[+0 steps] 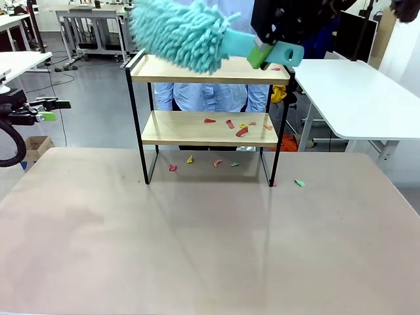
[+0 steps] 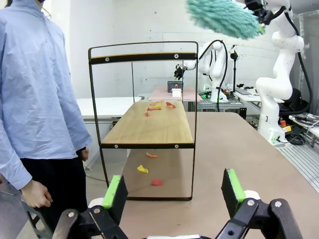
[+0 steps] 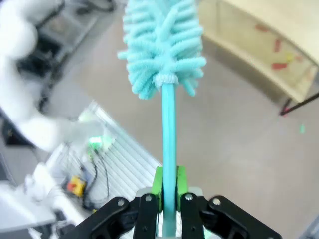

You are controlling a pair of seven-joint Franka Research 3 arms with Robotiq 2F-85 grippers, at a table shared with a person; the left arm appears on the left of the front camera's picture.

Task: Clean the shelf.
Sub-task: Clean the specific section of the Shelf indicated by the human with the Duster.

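Visibly littered shelf [image 1: 177,128], scraps [image 1: 241,131] on lower board

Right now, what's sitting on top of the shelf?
The teal duster hangs in front of the shelf's top board, hiding its left and middle; no contact. One small pink scrap seems to lie near the right end. Whatever sits behind the duster head is covered.
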